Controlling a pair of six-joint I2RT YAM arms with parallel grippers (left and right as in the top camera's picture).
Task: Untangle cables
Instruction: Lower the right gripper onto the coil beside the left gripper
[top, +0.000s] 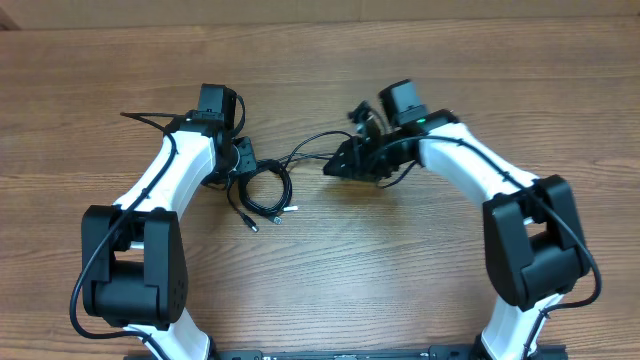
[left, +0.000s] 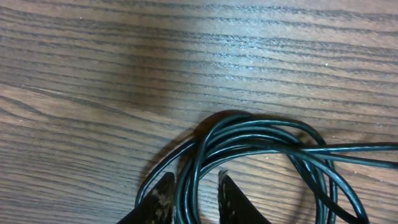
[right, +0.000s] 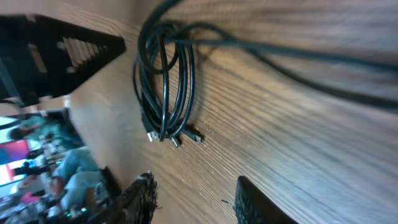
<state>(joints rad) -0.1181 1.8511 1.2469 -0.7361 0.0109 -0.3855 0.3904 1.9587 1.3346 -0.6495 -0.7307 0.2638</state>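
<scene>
Straddling the cables (left: 261, 134), the left gripper (left: 194, 186) is held narrowly open; one strand should be pinched alone. The right gripper (right: 194, 190) is partly open, empty.

The cables (top: 262, 190) lie on the tabletop (top: 400, 270) between both arms, just beside the left gripper (left: 194, 186). One strand runs right toward the right gripper (right: 194, 183).

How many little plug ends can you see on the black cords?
3. The small metal-tipped plug ends lie side by side on the wooden table beside the coil of thin black cables: left, middle, right. Others may be hidden.
</scene>
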